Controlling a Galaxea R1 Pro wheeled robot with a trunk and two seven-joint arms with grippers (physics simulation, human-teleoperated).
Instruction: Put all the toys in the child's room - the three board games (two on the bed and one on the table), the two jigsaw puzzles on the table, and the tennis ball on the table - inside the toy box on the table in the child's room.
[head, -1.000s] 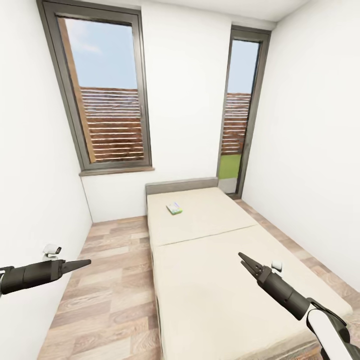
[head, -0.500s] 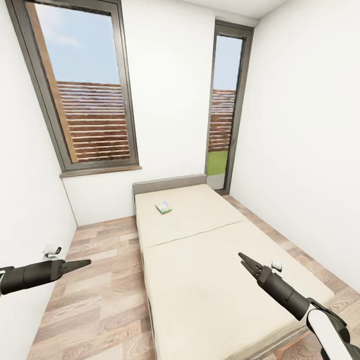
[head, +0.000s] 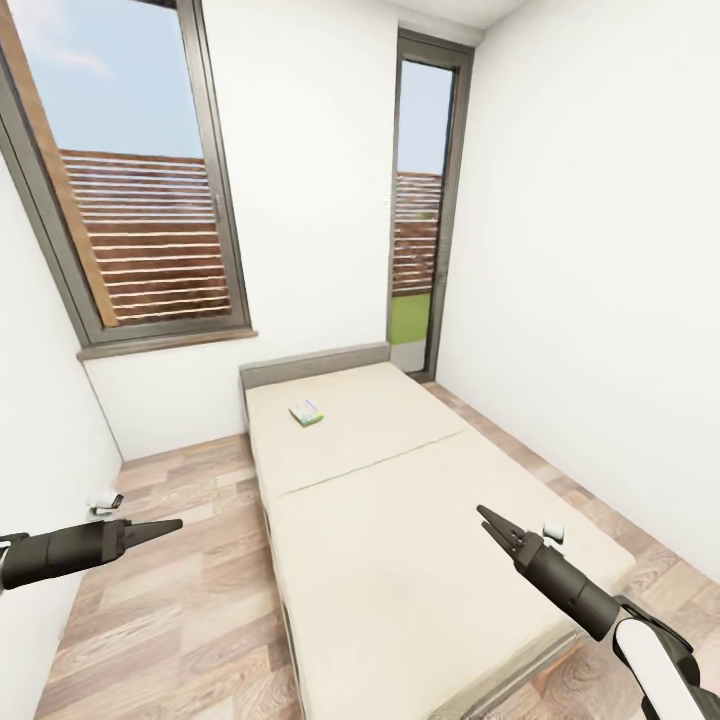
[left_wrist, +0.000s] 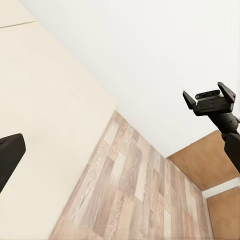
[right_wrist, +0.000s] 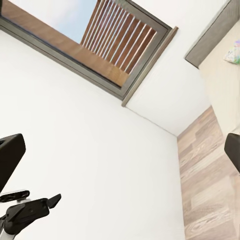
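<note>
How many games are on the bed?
1. A small green game box lies on the far half of the bed, near the headboard. No other shows on the mattress, though its nearest corner is cut off.

No legible text, label, brand, number or sign anywhere. Printed cover on the small board game (head: 307, 413) lying on the bed (head: 400, 520): only green, white and yellow patches, far too small to read from the head view; same box at the edge of the right wrist view, again just a coloured blur. No markings to read on walls, window frames or floor.
</note>
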